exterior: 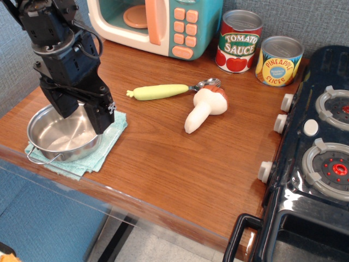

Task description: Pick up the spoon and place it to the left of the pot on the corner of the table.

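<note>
The spoon [161, 91] lies flat in the middle of the table [163, 158], its yellow-green handle pointing left and its silver bowl touching the cap of a toy mushroom. The shiny pot [54, 139] sits on a teal cloth at the front left corner. My black gripper [83, 113] hangs over the pot's back rim, to the left of the spoon and apart from it. Its jaws stand open with nothing between them.
A white toy mushroom with a brown cap [205, 107] lies next to the spoon's bowl. A tomato sauce can [238, 41] and a pineapple can [278, 61] stand at the back. A toy microwave [158, 22] is behind. A black toy stove [313, 147] fills the right side.
</note>
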`<state>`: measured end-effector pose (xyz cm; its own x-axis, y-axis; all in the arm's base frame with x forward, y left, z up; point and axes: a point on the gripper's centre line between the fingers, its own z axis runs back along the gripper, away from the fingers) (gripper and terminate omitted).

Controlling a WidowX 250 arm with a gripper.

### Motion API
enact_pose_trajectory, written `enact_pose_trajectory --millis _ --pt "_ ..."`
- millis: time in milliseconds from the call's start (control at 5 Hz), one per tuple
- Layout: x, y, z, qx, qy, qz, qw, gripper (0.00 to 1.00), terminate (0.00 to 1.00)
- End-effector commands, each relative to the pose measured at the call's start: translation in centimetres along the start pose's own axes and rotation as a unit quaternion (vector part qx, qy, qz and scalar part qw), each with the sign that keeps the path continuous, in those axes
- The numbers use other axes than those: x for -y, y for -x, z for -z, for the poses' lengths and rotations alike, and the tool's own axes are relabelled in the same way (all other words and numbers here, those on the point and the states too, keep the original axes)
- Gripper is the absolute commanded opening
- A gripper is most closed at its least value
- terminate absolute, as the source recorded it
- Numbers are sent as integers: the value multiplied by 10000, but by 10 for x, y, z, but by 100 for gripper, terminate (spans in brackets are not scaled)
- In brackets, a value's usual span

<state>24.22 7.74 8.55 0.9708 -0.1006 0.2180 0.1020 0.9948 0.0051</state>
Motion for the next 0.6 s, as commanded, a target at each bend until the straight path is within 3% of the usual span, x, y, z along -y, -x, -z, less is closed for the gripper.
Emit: enact_pose_trajectory --millis 0,200,400 --pt "0 0 0 0 0 0 10000 100 0" --pt "-1 -29 7 7 -16 67 10000 100 0" --pt "-7 -73 18 73 181 89 9998 100 0"
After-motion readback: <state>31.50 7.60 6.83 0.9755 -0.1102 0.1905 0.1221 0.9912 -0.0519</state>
